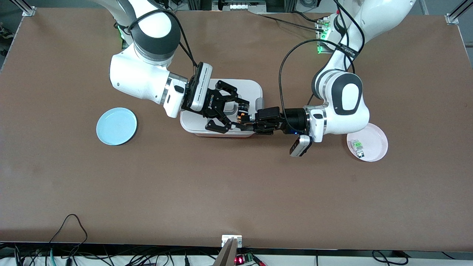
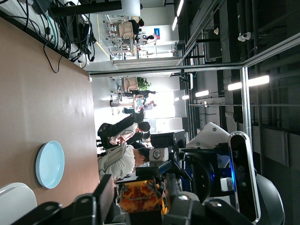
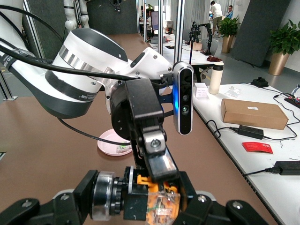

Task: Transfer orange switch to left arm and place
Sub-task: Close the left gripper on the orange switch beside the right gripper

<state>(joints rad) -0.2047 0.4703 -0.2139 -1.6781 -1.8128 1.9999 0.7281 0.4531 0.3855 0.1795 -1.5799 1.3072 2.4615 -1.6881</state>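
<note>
Fingers of the left gripper (image 1: 248, 120) are clamped on the orange switch (image 1: 242, 115), while the fingers of the right gripper (image 1: 236, 112) are spread wide around the same part, seemingly not yet closed on it. Both grippers meet in the air over the white lidded box (image 1: 255, 88), the switch held above the lid handle and clear of the lid. In the right wrist view the switch (image 3: 159, 201) shows its orange body and a knurled metal collar, pinched by the left gripper's finger (image 3: 157, 154). In the left wrist view the orange body (image 2: 140, 197) sits between the dark fingers.

Progress, as judged: the switch appears to have been lifted from the pink plate (image 1: 377, 140), where a clear-and-green component (image 1: 357, 146) lies, and brought to the handover point. Remaining steps: right gripper closes, left releases, and the switch goes, presumably, to the blue plate (image 1: 116, 126) toward the right arm's end of the table.
</note>
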